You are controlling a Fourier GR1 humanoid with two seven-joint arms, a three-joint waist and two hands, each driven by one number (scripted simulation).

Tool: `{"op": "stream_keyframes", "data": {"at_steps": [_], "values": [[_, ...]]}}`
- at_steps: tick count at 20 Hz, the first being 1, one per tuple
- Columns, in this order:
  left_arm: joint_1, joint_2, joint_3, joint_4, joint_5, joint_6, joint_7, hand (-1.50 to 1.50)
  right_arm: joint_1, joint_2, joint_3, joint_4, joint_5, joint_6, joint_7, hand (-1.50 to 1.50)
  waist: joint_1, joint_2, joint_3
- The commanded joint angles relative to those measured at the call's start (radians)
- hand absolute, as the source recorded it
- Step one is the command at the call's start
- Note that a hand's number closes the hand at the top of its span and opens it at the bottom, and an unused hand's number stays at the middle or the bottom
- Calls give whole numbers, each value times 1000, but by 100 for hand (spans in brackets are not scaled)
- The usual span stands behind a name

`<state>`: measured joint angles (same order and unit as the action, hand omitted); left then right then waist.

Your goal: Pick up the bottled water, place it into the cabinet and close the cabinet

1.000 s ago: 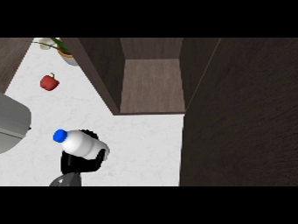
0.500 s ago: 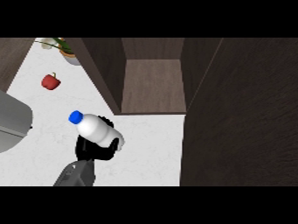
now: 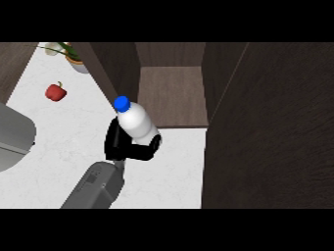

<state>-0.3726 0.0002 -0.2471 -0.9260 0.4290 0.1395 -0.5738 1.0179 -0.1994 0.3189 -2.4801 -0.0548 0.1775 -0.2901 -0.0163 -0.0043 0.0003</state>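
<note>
Facing the open cabinet (image 3: 173,95), door (image 3: 285,122) swung wide at right so the shelf is reachable. Left hand (image 3: 130,144) is curled round the bottled water (image 3: 137,122), blue cap tilted toward the opening, just short of the shelf. Red pepper (image 3: 54,91) sits well apart.

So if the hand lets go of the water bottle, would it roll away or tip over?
Probably it could do both. The bottle looks round and smooth, so on its side it may roll along the counter. It is tall with a narrow blue cap, so standing up it may tip easily. The hand curls around its lower part.
</note>
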Motion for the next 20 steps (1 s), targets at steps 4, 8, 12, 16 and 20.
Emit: {"op": "stream_keyframes", "data": {"at_steps": [4,8,12,16,20], "values": [[-126,0,-158,-22,70,216,56,150,-51,-2,-54,-92,-100,-11,98,-150,-5,6,-1],[-294,0,-182,51,84,337,128,150,-85,10,-61,-10,-93,0,63,-150,-15,10,0],[-407,0,-180,110,81,430,252,150,-90,3,-130,23,-132,21,18,-150,-18,8,1],[-512,0,-128,281,157,405,184,150,-98,11,-94,-23,-104,18,61,-150,-35,16,-1],[-569,0,-76,424,135,365,149,150,-6,-3,-93,-59,-100,69,-7,-150,-52,15,-1]]}}
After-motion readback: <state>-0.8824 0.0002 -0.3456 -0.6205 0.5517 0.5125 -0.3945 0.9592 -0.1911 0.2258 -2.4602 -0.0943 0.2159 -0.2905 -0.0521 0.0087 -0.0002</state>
